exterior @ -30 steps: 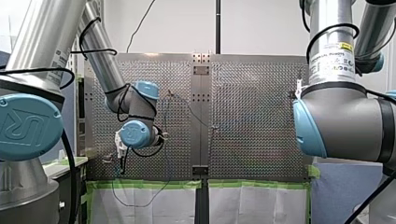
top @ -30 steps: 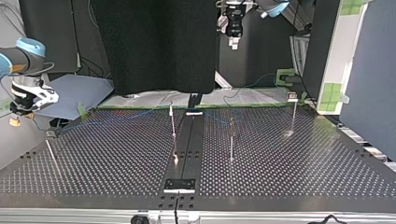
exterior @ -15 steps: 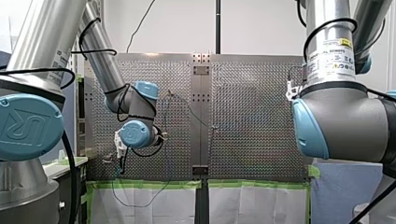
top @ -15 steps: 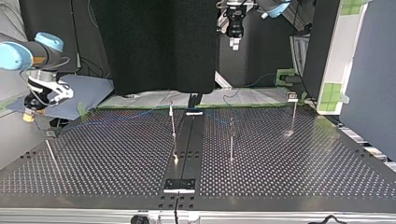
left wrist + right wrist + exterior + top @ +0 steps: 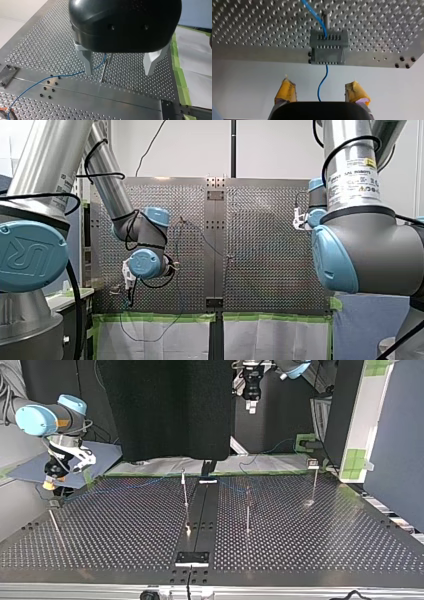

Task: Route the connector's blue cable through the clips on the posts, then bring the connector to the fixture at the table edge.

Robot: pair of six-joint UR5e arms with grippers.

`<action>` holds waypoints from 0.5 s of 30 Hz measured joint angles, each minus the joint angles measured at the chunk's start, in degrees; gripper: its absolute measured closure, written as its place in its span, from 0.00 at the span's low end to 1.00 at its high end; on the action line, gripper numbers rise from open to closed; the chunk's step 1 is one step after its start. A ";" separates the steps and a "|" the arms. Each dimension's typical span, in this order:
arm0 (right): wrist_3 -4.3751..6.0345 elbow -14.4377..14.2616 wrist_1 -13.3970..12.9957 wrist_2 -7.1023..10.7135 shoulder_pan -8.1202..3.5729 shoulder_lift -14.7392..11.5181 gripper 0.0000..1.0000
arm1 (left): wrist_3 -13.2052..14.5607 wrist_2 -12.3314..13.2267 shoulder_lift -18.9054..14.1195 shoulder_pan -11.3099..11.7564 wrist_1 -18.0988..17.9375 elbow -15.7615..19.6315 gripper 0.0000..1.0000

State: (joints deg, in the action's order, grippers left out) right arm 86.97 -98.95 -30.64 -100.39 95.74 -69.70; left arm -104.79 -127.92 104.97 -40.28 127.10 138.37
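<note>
The blue cable [image 5: 62, 75] lies on the perforated table and passes a thin post [image 5: 103, 70] that stands between the metal fingers [image 5: 87, 61] of my left gripper [image 5: 119, 67], which is open and holds nothing. The cable runs on past a small orange part [image 5: 5, 113], a clip on a post. At the table edge a grey comb-like fixture [image 5: 328, 50] holds the blue cable [image 5: 323, 80], which hangs down from it. My right gripper [image 5: 320, 91] is open just below, its yellow pads [image 5: 285, 91] on either side of the hanging cable without touching it. In the top view my right gripper [image 5: 50, 482] hovers off the table's left edge.
Thin posts stand on the table: one by the centre rail [image 5: 185, 490], one further right [image 5: 247, 510], one with a clip on top [image 5: 313, 465], and a leaning one at the left [image 5: 55, 525]. Green tape [image 5: 155, 317] lines the far edge.
My right arm has swung in toward the table, rightward in the top view and leftward in the front view. My left arm has not moved.
</note>
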 joint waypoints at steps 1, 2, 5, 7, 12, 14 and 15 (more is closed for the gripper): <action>0.04 -0.02 0.03 -0.42 0.42 -0.01 0.00 | 0.00 0.00 0.00 0.00 0.00 0.00 0.02; 0.09 -0.03 0.12 -0.96 0.97 -0.01 0.00 | -0.02 0.00 0.00 0.00 -0.03 0.00 0.02; -0.05 -0.01 0.90 -1.65 2.37 0.00 0.00 | -0.10 0.00 0.00 0.06 -0.16 -0.03 0.02; -0.14 -0.02 1.56 -1.65 3.16 0.00 0.00 | -0.27 0.00 -0.01 0.10 -0.40 -0.21 0.02; -0.36 -0.66 3.64 -1.57 5.37 0.03 0.00 | -1.47 0.00 -0.01 0.15 -1.95 -1.41 0.02; -0.42 -1.45 4.31 -1.61 6.32 0.03 0.00 | -1.67 0.03 -0.01 0.15 -2.21 -2.12 0.02; -0.44 -1.81 4.42 -1.66 6.73 0.03 0.00 | -1.71 0.05 0.00 0.15 -2.24 -2.65 0.02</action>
State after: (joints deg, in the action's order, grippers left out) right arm 86.53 -100.76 -26.22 -102.05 102.47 -69.66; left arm -106.50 -127.87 104.96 -40.12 124.86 135.72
